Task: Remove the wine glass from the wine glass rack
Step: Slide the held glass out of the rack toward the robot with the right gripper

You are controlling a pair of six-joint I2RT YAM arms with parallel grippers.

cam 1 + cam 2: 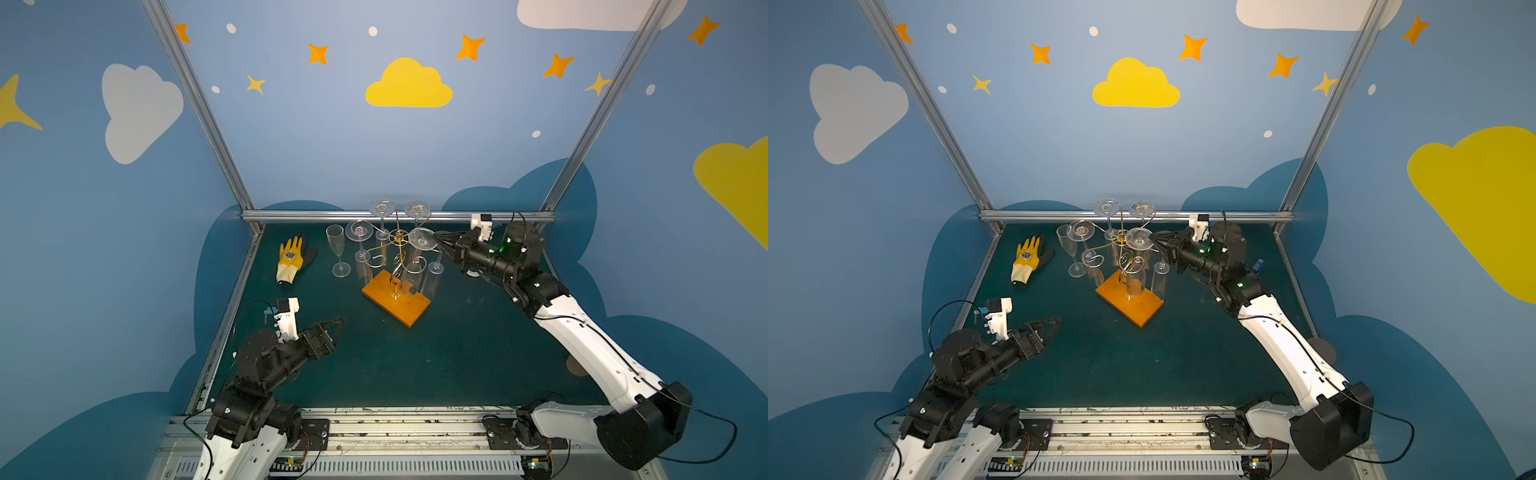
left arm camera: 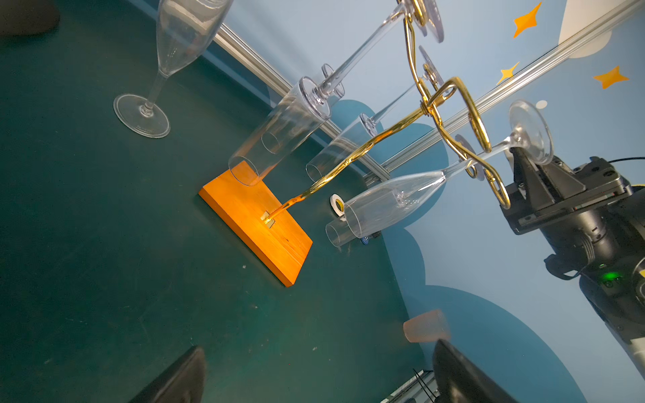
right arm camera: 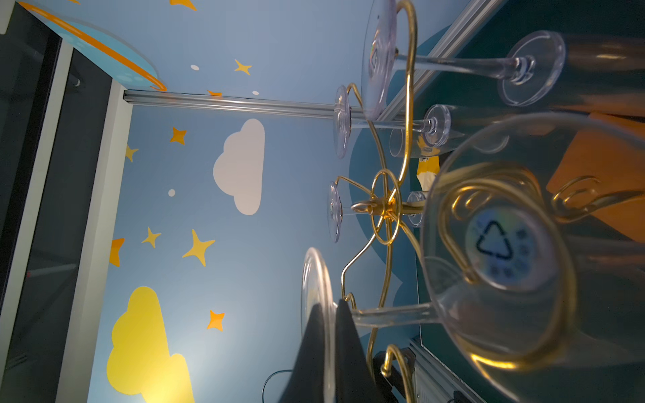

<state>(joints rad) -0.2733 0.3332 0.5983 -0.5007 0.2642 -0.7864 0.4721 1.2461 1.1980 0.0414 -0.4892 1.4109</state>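
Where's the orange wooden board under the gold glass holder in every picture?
In a top view: the orange wooden base is mid-table, just below picture centre.
In a top view: the base is mid-table too.
Left wrist view: left of centre.
Right wrist view: right edge, partly behind a glass foot.
Shared landmark: the gold wire rack rising from it.
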